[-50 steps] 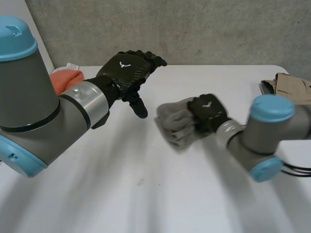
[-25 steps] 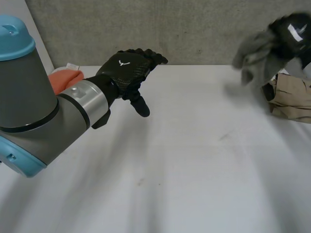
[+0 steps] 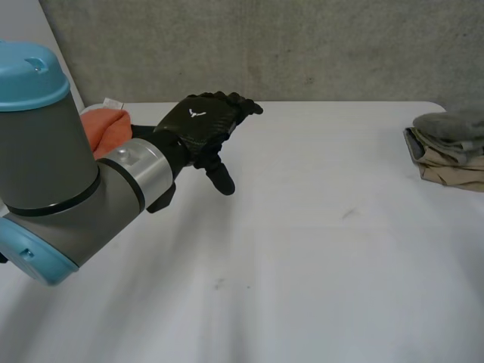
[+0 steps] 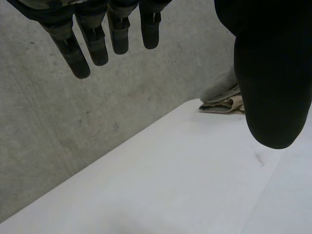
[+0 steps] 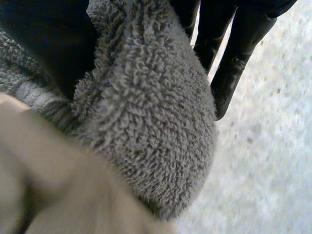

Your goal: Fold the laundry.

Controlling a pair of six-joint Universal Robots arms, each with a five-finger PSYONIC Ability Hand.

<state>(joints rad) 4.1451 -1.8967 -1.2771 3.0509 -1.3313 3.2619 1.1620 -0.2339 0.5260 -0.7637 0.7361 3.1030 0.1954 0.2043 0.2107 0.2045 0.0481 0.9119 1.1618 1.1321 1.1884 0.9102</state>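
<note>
Grey terry towel [image 5: 151, 112]: soft, light, thick pile, unlikely to slip. Location: atop folded beige cloth [image 3: 454, 168], far right corner of table [image 3: 318, 249]. Right hand [image 5: 48, 39]: thumb and fingers [image 5: 234, 58] pinching towel's rolled edge. Left hand [image 3: 200, 125]: above table, fingers straight, slightly spread, empty. Orange cloth [image 3: 102, 128] beside left arm. Suggested hold: corners or hem, since bulk will flop.

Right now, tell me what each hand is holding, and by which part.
The left hand, fingers straight, holds nothing. The right hand pinches the grey towel at its folded edge between thumb and fingers, over the beige cloth.
</note>
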